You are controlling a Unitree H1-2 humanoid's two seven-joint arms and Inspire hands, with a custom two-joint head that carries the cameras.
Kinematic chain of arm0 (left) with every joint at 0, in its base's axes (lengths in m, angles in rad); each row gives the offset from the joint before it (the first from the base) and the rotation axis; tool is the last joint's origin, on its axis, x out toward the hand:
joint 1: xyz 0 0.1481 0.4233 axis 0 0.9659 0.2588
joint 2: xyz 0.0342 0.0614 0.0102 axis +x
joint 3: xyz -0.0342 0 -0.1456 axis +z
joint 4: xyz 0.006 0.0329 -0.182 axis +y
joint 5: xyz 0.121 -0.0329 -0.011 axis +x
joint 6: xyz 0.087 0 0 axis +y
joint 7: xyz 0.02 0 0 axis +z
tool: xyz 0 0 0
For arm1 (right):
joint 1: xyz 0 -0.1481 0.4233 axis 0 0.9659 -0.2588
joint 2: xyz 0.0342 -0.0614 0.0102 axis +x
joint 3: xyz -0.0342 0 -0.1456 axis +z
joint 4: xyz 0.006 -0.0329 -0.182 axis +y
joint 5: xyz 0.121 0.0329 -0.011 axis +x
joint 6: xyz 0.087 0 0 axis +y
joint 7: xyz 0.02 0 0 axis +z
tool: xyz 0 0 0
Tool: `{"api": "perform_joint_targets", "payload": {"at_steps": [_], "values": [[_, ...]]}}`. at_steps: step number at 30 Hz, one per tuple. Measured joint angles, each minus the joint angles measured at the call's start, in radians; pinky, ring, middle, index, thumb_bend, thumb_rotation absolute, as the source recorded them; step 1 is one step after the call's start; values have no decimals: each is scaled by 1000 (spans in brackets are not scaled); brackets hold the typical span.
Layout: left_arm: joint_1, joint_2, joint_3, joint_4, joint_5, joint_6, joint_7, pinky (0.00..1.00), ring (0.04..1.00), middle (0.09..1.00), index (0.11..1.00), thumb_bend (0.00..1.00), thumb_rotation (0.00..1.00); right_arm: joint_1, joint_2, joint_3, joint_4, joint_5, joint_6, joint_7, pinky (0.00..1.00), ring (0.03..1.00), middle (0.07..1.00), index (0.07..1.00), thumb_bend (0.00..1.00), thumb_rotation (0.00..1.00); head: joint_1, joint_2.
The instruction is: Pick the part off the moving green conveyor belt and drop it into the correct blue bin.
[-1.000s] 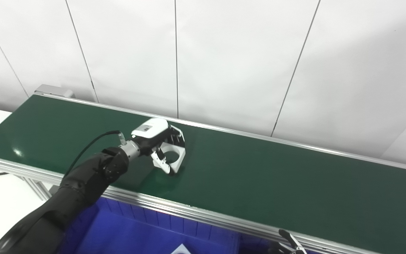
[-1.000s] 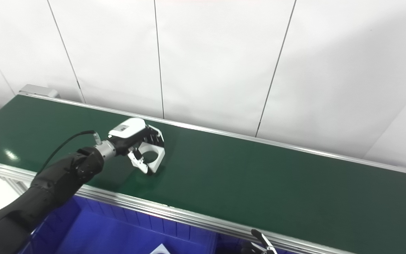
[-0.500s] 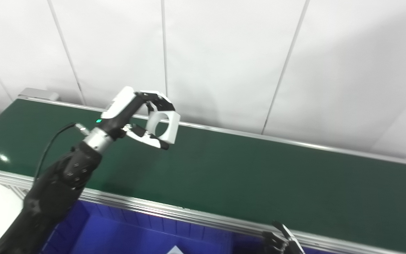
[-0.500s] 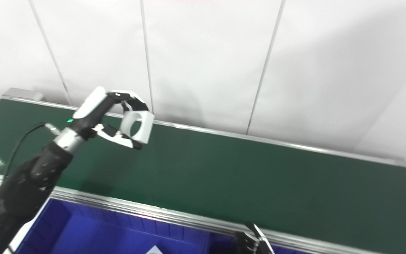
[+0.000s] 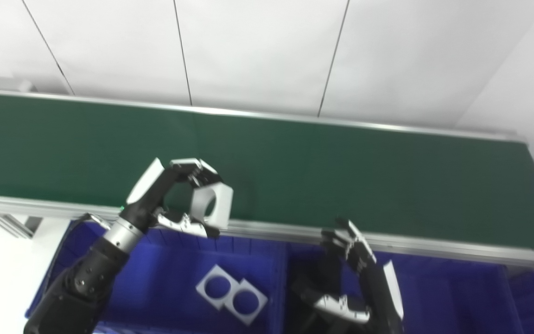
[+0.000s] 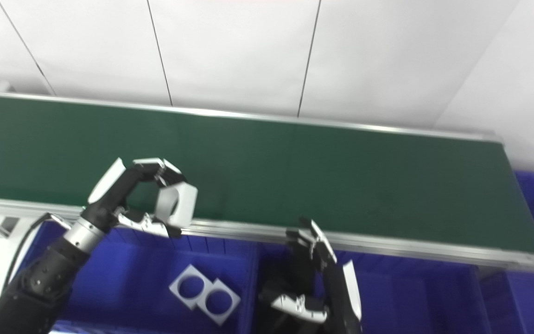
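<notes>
Left hand (image 5: 169, 199) clamps the white square plastic part with a round hole (image 5: 211, 204) between fingers on top and thumb underneath, part held upright in the air. Just behind the hand: the dark green conveyor belt (image 5: 341, 171) with its aluminium rail. Below the hand: a blue plastic bin (image 5: 165, 283) holding two white square parts with round holes. Right hand (image 5: 359, 278) is beside it, low, fingers spread, holding nothing.
</notes>
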Motion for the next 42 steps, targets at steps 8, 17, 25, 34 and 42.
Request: {"api": "perform_joint_targets", "payload": {"at_steps": [8, 17, 25, 34, 42], "values": [[81, -22, -41, -8, 110, 6, -28, 373, 421, 490, 513, 497, 0, 1, 9, -7, -28, -3, 24, 2, 678, 722, 766, 894, 798, 260, -17, 41], [94, -15, -90, -50, 210, 118, -131, 375, 412, 478, 528, 495, 0, 3, 13, -14, -65, -14, 56, 7, 670, 714, 761, 890, 798, 249, -43, 84], [92, -21, -90, -70, 289, 210, -139, 361, 403, 477, 541, 493, 0, 9, 22, -25, -97, -33, 94, 7, 672, 717, 760, 889, 797, 267, -43, 92], [93, -23, -118, -105, 483, 343, -140, 691, 782, 821, 748, 566, 87, 16, 23, -25, -97, -64, 118, 7, 662, 713, 757, 882, 784, 256, -29, 77], [99, -24, -155, -149, 660, 479, -154, 990, 996, 999, 996, 801, 369, 21, 23, -23, -97, -75, 118, 7, 667, 717, 758, 880, 784, 251, -26, 66]]}}
